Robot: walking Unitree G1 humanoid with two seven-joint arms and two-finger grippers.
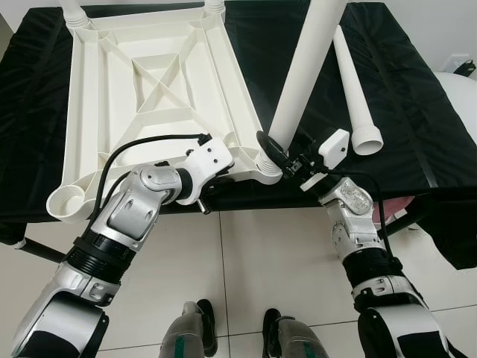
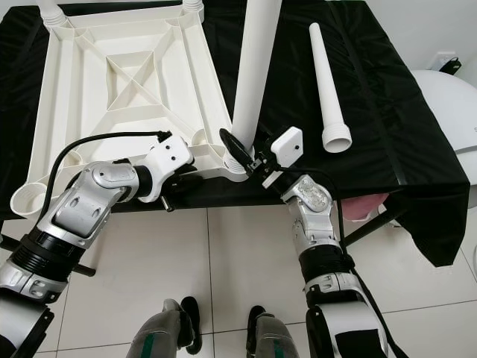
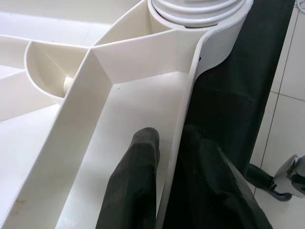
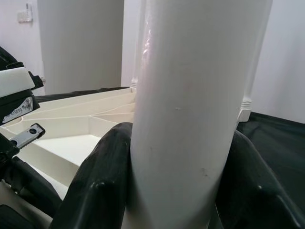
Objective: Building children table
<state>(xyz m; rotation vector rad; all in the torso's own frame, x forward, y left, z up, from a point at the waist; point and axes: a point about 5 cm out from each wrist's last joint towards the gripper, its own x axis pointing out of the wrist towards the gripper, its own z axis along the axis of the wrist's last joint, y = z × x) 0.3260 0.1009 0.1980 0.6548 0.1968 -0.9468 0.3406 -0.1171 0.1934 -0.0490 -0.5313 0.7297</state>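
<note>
Lying upside down on the black cloth [image 1: 417, 104], the white tabletop [image 1: 141, 97] is pinched at its near rim by the left gripper [image 3: 167, 157], one finger on each side of the rim wall. An upright white leg [image 1: 302, 74] is clasped between the fingers of the right gripper [image 1: 279, 158], its lower end at the near right corner socket [image 1: 267, 167]. A loose leg [image 1: 356, 93] lies on the cloth to the right.

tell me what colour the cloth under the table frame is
Black cloth, seen best in the left eye view.
</note>
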